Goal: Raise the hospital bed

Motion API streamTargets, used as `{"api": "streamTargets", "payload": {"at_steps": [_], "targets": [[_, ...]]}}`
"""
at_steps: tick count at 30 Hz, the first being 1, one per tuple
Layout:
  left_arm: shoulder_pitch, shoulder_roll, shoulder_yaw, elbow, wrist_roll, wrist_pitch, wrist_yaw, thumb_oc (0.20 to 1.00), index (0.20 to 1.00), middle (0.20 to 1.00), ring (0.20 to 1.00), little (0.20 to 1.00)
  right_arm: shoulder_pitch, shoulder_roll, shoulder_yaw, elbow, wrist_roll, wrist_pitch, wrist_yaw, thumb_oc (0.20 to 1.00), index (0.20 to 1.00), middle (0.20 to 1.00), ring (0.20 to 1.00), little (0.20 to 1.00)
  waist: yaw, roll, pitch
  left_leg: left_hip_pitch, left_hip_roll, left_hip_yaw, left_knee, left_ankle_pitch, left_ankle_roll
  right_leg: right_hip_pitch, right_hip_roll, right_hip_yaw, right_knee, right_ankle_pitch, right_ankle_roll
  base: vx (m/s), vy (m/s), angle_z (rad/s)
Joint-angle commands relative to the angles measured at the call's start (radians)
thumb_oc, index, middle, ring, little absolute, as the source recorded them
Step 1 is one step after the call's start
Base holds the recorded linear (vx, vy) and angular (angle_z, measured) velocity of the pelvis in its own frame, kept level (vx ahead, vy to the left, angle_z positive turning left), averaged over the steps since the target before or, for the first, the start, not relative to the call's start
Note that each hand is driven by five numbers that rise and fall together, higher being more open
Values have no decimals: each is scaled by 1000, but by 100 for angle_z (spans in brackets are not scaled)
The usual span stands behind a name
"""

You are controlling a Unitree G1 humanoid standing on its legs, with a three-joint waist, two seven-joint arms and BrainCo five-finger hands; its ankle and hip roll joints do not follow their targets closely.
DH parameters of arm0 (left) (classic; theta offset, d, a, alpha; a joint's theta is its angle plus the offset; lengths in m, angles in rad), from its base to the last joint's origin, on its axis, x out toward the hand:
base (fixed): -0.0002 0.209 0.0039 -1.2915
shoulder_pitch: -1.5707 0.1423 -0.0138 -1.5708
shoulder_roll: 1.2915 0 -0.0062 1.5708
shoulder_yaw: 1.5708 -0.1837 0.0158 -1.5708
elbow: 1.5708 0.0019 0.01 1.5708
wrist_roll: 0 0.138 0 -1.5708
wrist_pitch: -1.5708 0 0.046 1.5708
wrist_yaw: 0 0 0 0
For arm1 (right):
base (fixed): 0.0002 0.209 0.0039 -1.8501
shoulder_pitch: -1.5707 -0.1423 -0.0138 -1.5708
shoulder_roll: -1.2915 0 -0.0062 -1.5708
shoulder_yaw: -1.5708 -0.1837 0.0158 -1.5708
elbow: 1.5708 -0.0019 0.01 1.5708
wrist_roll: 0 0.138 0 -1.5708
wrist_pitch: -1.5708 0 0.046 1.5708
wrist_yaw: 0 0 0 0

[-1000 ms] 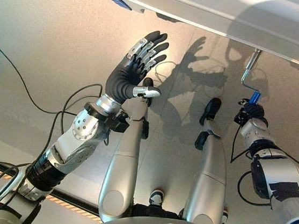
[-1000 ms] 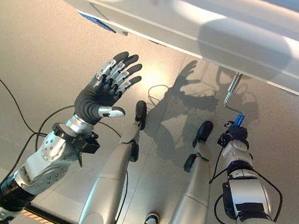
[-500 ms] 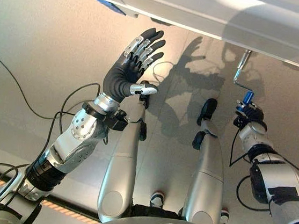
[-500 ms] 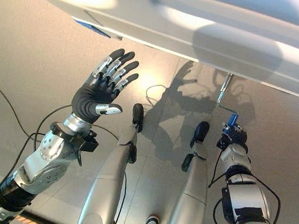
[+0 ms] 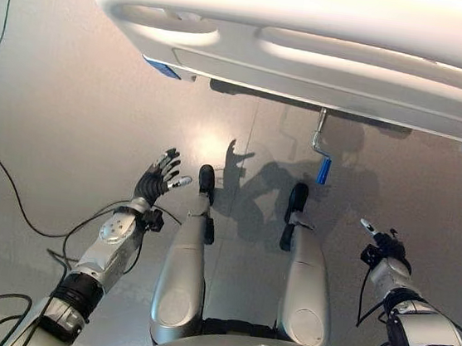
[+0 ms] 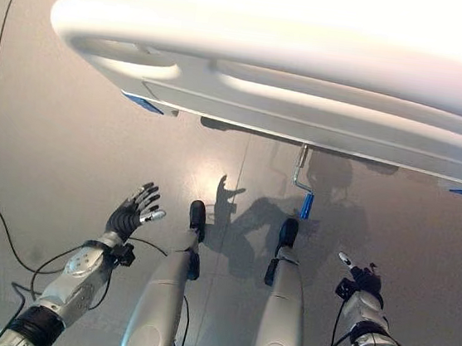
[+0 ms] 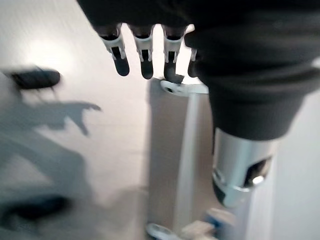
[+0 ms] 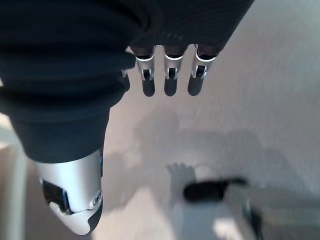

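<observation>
Hospital bed (image 6: 309, 73) fills the top of the scene; crank (image 6: 300, 181) w/ blue grip (image 6: 306, 206) hangs under its edge. Prob. rigid, stiff to turn; grab the blue grip. Right hand (image 6: 358, 279) and left hand (image 6: 130, 212) both low, well apart from it, fingers spread, holding nothing.

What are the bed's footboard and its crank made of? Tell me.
The footboard looks like moulded cream plastic, glossy, with rounded edges and cut-out grips. The crank looks like bare metal rod, thin and shiny; its blue grip seems plastic or rubber.
</observation>
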State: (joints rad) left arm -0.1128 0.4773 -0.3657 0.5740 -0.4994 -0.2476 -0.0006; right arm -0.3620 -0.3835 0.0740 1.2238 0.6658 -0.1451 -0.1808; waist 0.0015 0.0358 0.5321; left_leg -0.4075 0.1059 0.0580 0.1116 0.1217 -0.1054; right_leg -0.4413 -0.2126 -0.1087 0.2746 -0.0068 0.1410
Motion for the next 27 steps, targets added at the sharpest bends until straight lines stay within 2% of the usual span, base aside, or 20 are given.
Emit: {"api": "streamTargets", "payload": {"at_steps": [1, 2, 6, 12, 13, 14, 16, 18, 20, 21, 27], "targets": [[1, -33, 1, 138, 180, -5, 0, 1000, 1000, 1000, 1000, 1000, 80, -30, 48, -49, -188, -8, -6, 1000, 1000, 1000, 1000, 1000, 3, -19, -12, 118, 26, -19, 67, -84, -39, 127, -8, -48, -33, 30, 55, 53, 17, 4], [1, -51, 14, 213, 213, 1, 4, 1000, 1000, 1000, 1000, 1000, 99, -25, 73, -71, -250, -7, -8, 1000, 1000, 1000, 1000, 1000, -3, -25, -18, 152, 28, -17, 54, -81, -38, 164, -7, -50, -50, 35, 56, 85, 17, 6], [53, -88, 77, 373, 320, 7, 14, 1000, 1000, 1000, 1000, 1000, 217, 6, 116, -130, -351, -1, 44, 1000, 1000, 1000, 1000, 1000, -6, -35, -128, 246, 40, -3, 3, -77, -38, 261, -7, -72, -112, 41, 62, 86, 7, 0], [122, -111, 142, 406, 378, 1, 20, 1000, 1000, 1000, 1000, 1000, 340, 38, 87, -140, -428, 15, 64, 1000, 1000, 1000, 1000, 1000, -15, -44, -293, 393, 48, 17, -119, -56, -39, 401, 2, -105, -220, 59, 72, 74, 6, -2], [122, -111, 141, 406, 378, 1, 20, 1000, 1000, 1000, 1000, 1000, 340, 38, 86, -140, -428, 15, 64, 1000, 1000, 1000, 1000, 1000, -15, -44, -293, 393, 48, 17, -119, -56, -39, 401, 2, -105, -220, 59, 72, 59, 20, -3], [124, -127, 150, 413, 373, 7, 22, 1000, 1000, 1000, 1000, 1000, 360, 48, 66, -148, -422, 16, 61, 1000, 1000, 1000, 1000, 1000, -21, -44, -335, 431, 47, 21, -147, -57, -37, 435, 9, -107, -248, 62, 74, 46, 22, -4], [125, -139, 151, 418, 378, 6, 25, 1000, 1000, 1000, 1000, 1000, 364, 54, 59, -131, -421, 18, 56, 1000, 1000, 1000, 1000, 1000, -23, -43, -350, 452, 46, 26, -162, -58, -36, 452, 9, -109, -261, 65, 76, 41, 18, -2], [136, -164, 145, 407, 372, 10, 20, 1000, 1000, 1000, 1000, 1000, 379, 68, 53, -106, -427, 24, 60, 1000, 1000, 1000, 1000, 1000, -24, -43, -395, 487, 42, 32, -182, -64, -32, 486, 14, -106, -291, 71, 76, 36, 11, -4], [137, -169, 144, 412, 380, 14, 19, 1000, 1000, 1000, 1000, 1000, 382, 72, 55, -94, -433, 26, 63, 1000, 1000, 1000, 1000, 1000, -25, -43, -404, 494, 41, 35, -186, -66, -32, 494, 14, -107, -298, 72, 76, 1, 12, -5], [131, -182, 148, 455, 401, 23, 29, 1000, 1000, 1000, 1000, 1000, 380, 81, 66, -100, -448, 29, 58, 1000, 1000, 1000, 1000, 1000, -27, -45, -422, 508, 41, 41, -191, -70, -31, 508, 14, -105, -305, 71, 75, 0, 0, 0], [119, -214, 140, 496, 429, 30, 51, 1000, 1000, 1000, 1000, 1000, 366, 110, 70, -54, -453, 35, 40, 1000, 1000, 1000, 1000, 1000, -30, -49, -446, 546, 41, 56, -190, -88, -24, 538, 18, -90, -311, 63, 72, 7, 5, -4]]}}
